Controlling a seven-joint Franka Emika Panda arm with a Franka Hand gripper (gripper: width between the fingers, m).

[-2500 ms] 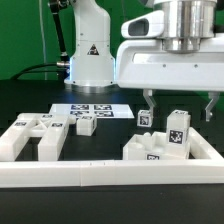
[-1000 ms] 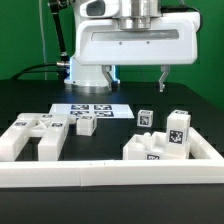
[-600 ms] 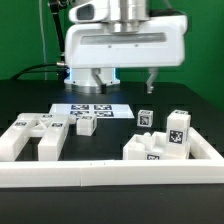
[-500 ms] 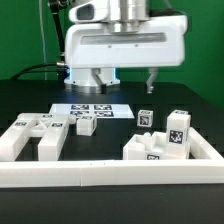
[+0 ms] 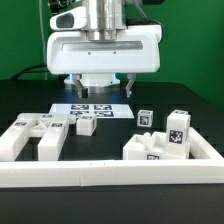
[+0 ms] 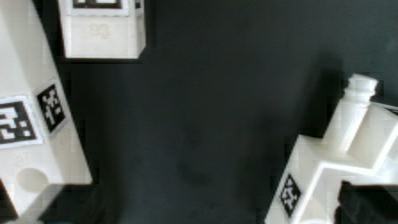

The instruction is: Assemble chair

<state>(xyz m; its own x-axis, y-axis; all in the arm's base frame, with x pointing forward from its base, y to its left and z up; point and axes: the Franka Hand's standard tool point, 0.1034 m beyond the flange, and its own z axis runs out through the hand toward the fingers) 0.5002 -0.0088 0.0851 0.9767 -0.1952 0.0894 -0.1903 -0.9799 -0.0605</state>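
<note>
With the exterior view read as a clock face centred on the marker board (image 5: 92, 108), the gripper (image 5: 102, 90) is hanging at 12 o'clock above the board, clear of the table (image 5: 190, 100), with its fingers (image 5: 72, 88) pointing downward. The jaws are standing wide apart and are gripping nothing. The chair parts (image 5: 45, 125) are lying loose on the dark table, inside the white border rail (image 5: 110, 173) that is running across at 6 o'clock. A large blocky piece (image 5: 30, 138) is resting at 8 o'clock, well apart from the gripper. A small cube (image 5: 86, 125) is sitting at 6 o'clock, just beside the board's near edge. A small tagged block (image 5: 146, 118) is standing at 3 o'clock, and a tall tagged block (image 5: 177, 130) is standing upright farther out along the same direction. A low stepped piece (image 5: 148, 150) is lying at 5 o'clock, just beside the tall block; whether the two are touching cannot be told. In the wrist view, a tagged white block (image 6: 98, 30), a long tagged piece (image 6: 27, 120) and a pegged piece (image 6: 347, 140) are showing around bare table.
</note>
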